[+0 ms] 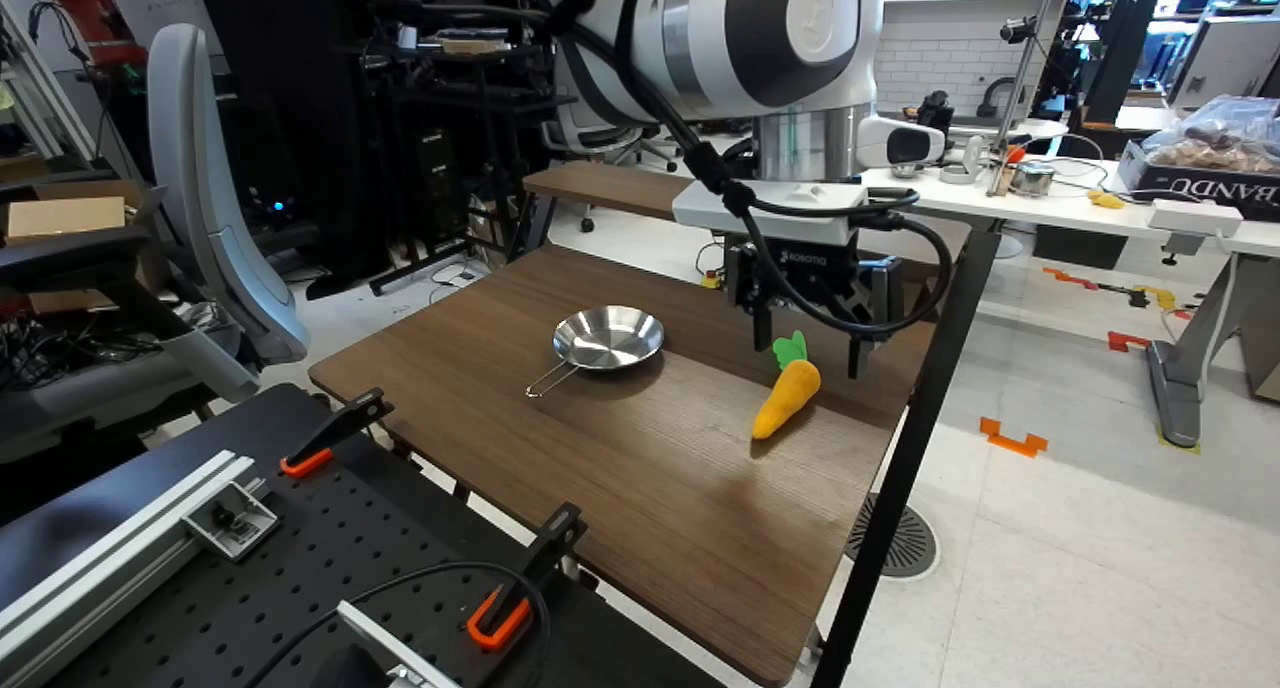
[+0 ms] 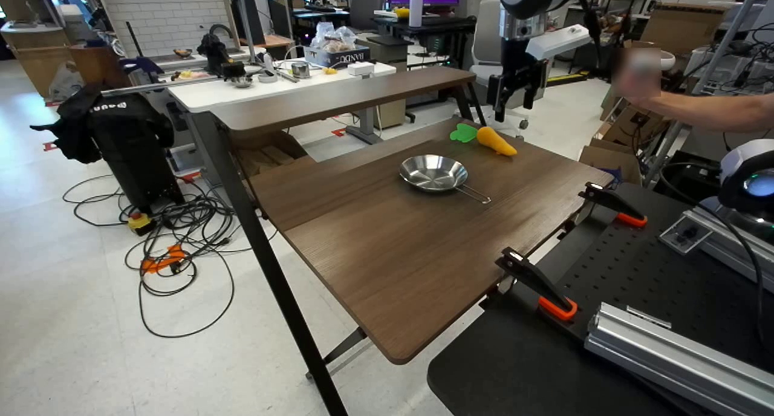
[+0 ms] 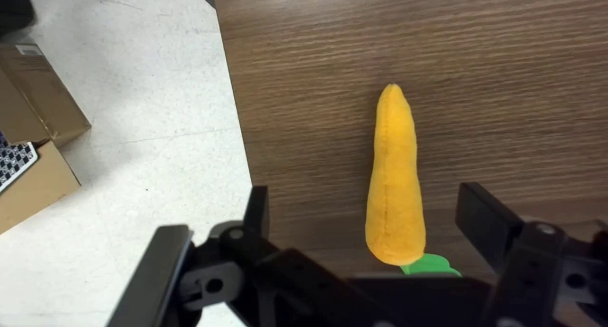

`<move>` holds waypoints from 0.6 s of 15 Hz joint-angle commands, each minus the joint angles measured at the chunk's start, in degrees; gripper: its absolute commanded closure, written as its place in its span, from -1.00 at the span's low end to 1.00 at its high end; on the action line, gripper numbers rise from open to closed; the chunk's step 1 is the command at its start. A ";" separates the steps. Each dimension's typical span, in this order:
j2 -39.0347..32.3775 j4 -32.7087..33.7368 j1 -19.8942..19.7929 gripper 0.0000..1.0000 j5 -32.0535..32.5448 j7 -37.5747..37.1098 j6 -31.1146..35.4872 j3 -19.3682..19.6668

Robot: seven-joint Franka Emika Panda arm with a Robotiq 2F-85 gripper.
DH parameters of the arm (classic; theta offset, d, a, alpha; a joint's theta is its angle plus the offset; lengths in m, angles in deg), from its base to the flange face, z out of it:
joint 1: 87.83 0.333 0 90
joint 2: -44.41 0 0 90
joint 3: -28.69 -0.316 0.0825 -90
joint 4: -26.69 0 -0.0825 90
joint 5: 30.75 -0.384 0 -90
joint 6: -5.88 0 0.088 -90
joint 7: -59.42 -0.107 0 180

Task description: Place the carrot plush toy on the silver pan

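Hovering gripper (image 1: pixel 810 348) spread wide above carrot plush toy (image 1: pixel 788 400)

Its fingers (image 3: pixel 484 222) stood well apart; in the wrist view the toy lay on the table (image 3: pixel 498 80) between them, tip toward twelve o'clock. In an exterior view the silver pan (image 1: pixel 608 338) sat at the toy's ten o'clock.

Gripper (image 1: pixel 810 345) pointed down, fingers (image 1: pixel 857 356) parted.
In both exterior views, the arm (image 1: pixel 745 48) enters from the top; metal wrist section (image 1: pixel 812 146) near vertical, gripper mounted beneath; fingers hang tips downward, roughly parallel, a clear gap between. In the wrist view, fingers stand well apart, one to each side, neither touching the other.
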State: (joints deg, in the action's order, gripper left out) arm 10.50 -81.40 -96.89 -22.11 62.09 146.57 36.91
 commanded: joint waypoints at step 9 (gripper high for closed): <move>-12.22 11.84 -0.19 -1.00 -0.64 1.76 -0.43 -1.58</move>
State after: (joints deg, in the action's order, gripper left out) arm 1.38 -73.28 -96.75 -22.11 62.26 146.57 35.75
